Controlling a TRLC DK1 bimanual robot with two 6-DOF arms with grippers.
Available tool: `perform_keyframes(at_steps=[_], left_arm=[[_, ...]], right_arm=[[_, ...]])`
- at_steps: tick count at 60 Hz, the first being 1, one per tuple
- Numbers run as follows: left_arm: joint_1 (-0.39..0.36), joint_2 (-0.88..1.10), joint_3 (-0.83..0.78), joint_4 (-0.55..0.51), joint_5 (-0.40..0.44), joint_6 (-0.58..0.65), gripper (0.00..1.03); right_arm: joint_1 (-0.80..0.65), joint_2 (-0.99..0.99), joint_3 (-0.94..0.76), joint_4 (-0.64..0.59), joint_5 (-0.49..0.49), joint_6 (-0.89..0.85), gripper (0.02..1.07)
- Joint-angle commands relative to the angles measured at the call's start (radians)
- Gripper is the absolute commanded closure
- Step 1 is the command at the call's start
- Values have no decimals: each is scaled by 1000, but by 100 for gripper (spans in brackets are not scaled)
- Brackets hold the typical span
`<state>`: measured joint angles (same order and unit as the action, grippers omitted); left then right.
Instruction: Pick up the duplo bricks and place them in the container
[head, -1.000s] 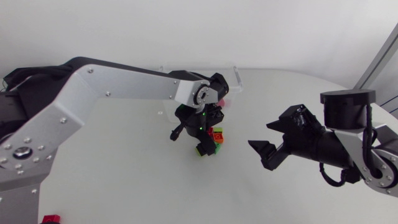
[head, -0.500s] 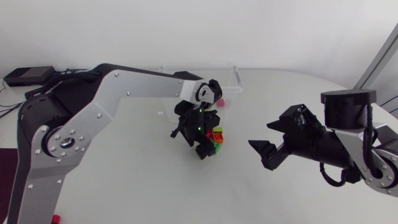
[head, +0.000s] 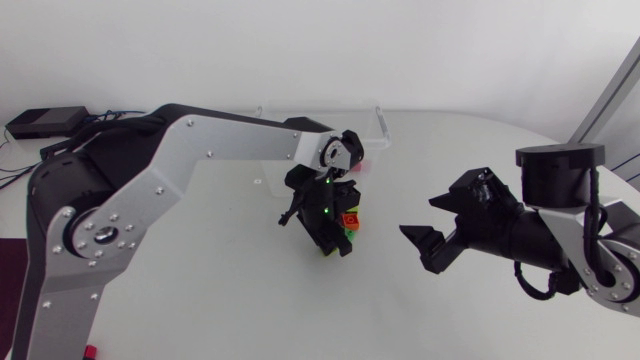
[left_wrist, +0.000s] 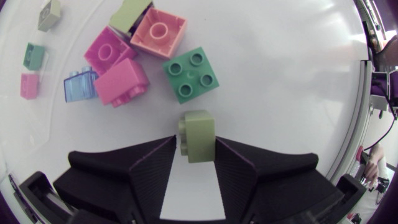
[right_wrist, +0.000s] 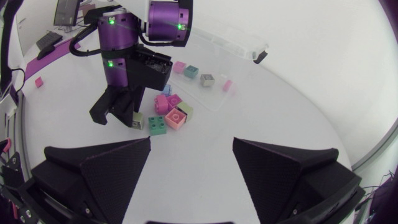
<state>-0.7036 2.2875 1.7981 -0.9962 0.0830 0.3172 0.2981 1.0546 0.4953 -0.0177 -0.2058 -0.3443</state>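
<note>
From where I stand, the left gripper (left_wrist: 196, 142) is clamped on an olive brick (left_wrist: 198, 127) just beside the loose bricks (left_wrist: 124, 81). The container (head: 382, 121) lies at one o'clock from it, and the right gripper (head: 420, 218), splayed wide, sits farther off at three o'clock

**Silver links, black joints, wedge fingers**

The left arm (head: 200, 150) has broad silver-grey links dotted with small dark screws, black joint housings, and a round silver cap ringed with screws. Small green lights (head: 327, 187) glow on its black wrist. The right arm (head: 560, 240) is black near the wrist, with a squat black cylinder, a silver-grey link and a looping black cable (head: 522, 283). The left gripper (left_wrist: 196, 140) and right gripper (right_wrist: 192, 142) are matte black, each with two broad wedge-shaped fingers.
</note>
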Motion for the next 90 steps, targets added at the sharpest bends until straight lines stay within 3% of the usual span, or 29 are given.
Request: perform_keyframes(at_steps=[1, 25, 46, 49, 54, 90], left_arm=[[-7, -76, -57, -10, 17, 10, 66], [-2, -321, -131, -36, 37, 22, 66], [12, -289, -52, -67, 61, 33, 65], [-5, -243, -85, -55, 61, 34, 41], [-16, -206, -112, -24, 55, 34, 30], [-37, -11, -32, 27, -69, 10, 30]], right_arm=[[-7, -4, -17, 15, -1, -10, 11], [-5, -5, -18, 16, -1, -9, 11], [-7, -11, -21, 16, 0, -7, 11], [-7, -11, -23, 16, 0, -7, 11], [-7, -11, -23, 16, 2, -7, 11], [-7, -11, -24, 18, 2, -12, 11]])
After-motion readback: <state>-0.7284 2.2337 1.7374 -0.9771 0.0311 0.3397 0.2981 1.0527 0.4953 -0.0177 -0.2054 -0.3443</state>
